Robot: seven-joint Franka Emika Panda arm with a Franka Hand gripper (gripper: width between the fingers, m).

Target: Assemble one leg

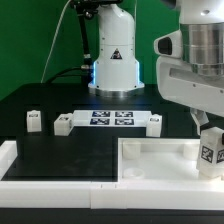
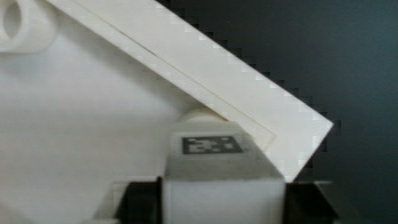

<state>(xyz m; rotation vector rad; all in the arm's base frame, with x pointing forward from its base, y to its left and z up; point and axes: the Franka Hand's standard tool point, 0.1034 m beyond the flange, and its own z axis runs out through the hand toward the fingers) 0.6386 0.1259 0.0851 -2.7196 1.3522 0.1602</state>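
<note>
My gripper (image 1: 207, 130) is shut on a leg (image 1: 211, 151), a small white post with a black-and-white tag facing the camera. It holds the leg upright at the near right corner of the large white square panel (image 1: 150, 163). In the wrist view the leg (image 2: 217, 170) sits between my black fingers (image 2: 139, 201), and its tag (image 2: 210, 143) faces the camera. I cannot tell whether the leg touches the panel. Three more legs (image 1: 33, 121), (image 1: 63, 124), (image 1: 153, 122) lie on the black table.
The marker board (image 1: 110, 119) lies between the loose legs in mid table. The robot base (image 1: 113, 62) stands behind it. A white raised border (image 1: 40, 172) runs along the exterior view's left and front. A round hole (image 2: 18, 35) shows in the panel.
</note>
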